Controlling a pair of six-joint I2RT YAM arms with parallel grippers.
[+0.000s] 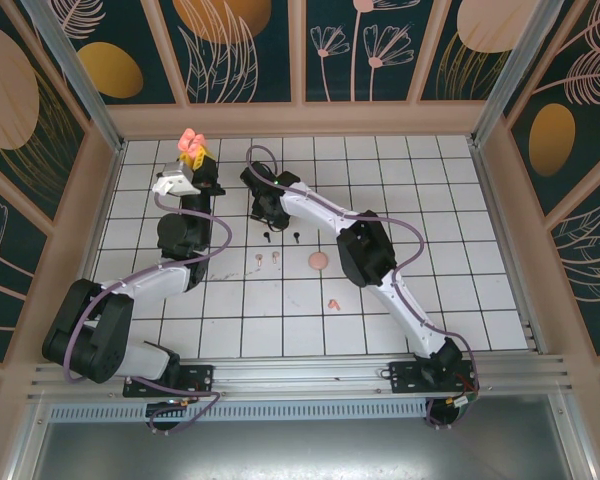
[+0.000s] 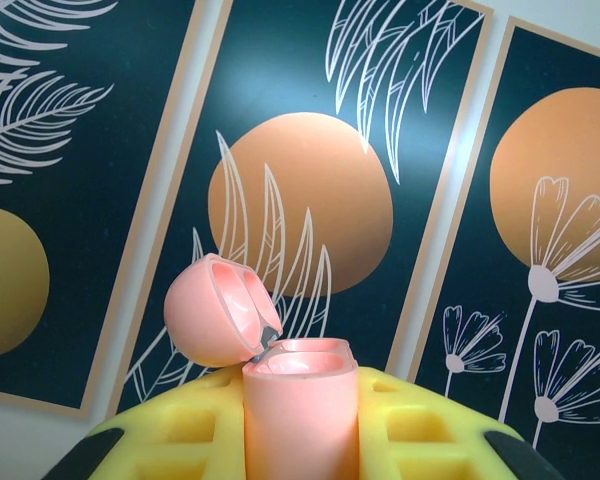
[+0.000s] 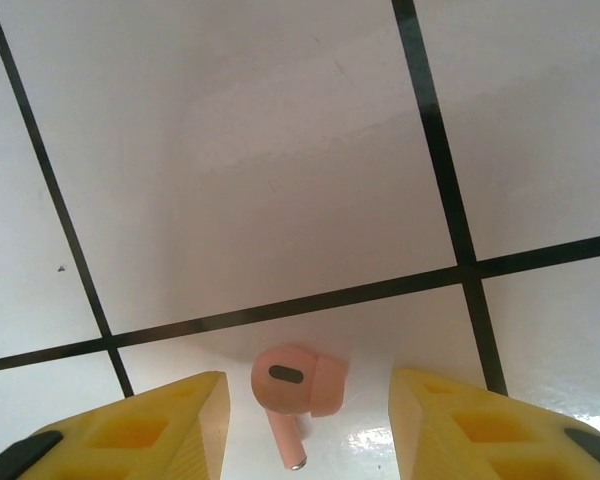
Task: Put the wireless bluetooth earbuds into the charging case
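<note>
My left gripper (image 1: pixel 194 156) is raised near the back left of the tiled floor, shut on a coral pink charging case (image 2: pixel 300 420). The case stands upright between the yellow fingers (image 2: pixel 150 450) with its lid (image 2: pixel 215 312) hinged open to the left and both wells empty. My right gripper (image 3: pixel 308 425) points down at the floor, open. A coral pink earbud (image 3: pixel 298 388) lies between its yellow fingertips (image 3: pixel 170 425), touching neither. Two black earbuds (image 1: pixel 268 238) lie just in front of that gripper in the top view. Two pale earbuds (image 1: pixel 267 259) lie nearer, and a coral one (image 1: pixel 332 304) nearer still.
A round pale pink object (image 1: pixel 319 261) rests on the white tiles (image 1: pixel 430 200) beside the right arm's elbow (image 1: pixel 365 250). Patterned walls close in the back and sides. A metal rail (image 1: pixel 310 375) runs along the near edge.
</note>
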